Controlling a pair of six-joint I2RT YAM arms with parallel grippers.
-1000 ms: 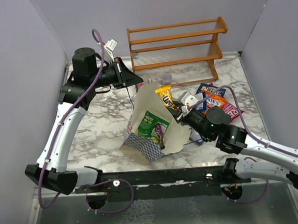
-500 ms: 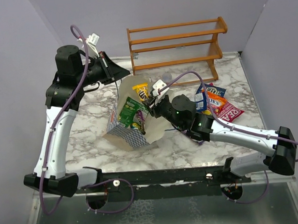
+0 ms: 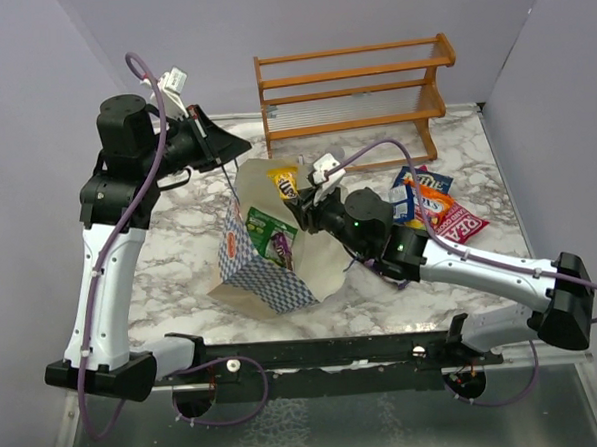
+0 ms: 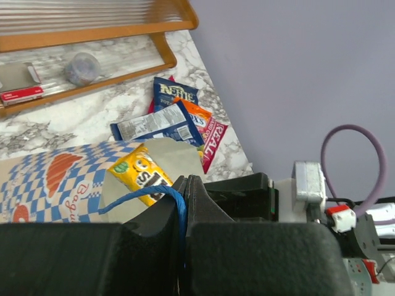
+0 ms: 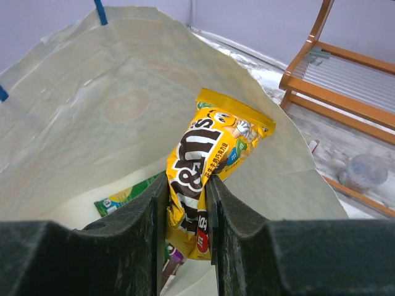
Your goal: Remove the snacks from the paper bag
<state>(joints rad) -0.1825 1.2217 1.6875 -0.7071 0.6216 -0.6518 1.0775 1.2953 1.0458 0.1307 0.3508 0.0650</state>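
The paper bag (image 3: pixel 266 275) stands tilted in the middle of the table with its mouth open. My left gripper (image 3: pixel 236 147) is shut on the bag's blue cord handle (image 4: pixel 179 203) and holds it up. My right gripper (image 3: pixel 302 198) is shut on a yellow M&M's packet (image 3: pixel 282 181) at the bag's mouth; in the right wrist view the packet (image 5: pixel 213 154) stands up between the fingers (image 5: pixel 185 209). A green packet (image 3: pixel 267 228) and a purple one (image 3: pixel 282 246) lie inside the bag. Dark blue (image 4: pixel 176 95), silver-blue (image 4: pixel 154 126), orange (image 4: pixel 200 114) and red (image 3: pixel 461 221) packets lie on the table to the right.
An orange-brown wooden rack (image 3: pixel 351 86) stands at the back, with a small clear cup (image 4: pixel 82 66) beside it. Grey walls close in the left, back and right sides. The table top (image 3: pixel 188 219) is white marble.
Both arms moved left with the bag, which now stands more upright. My right gripper carried the yellow packet left, keeping it at the bag's mouth.
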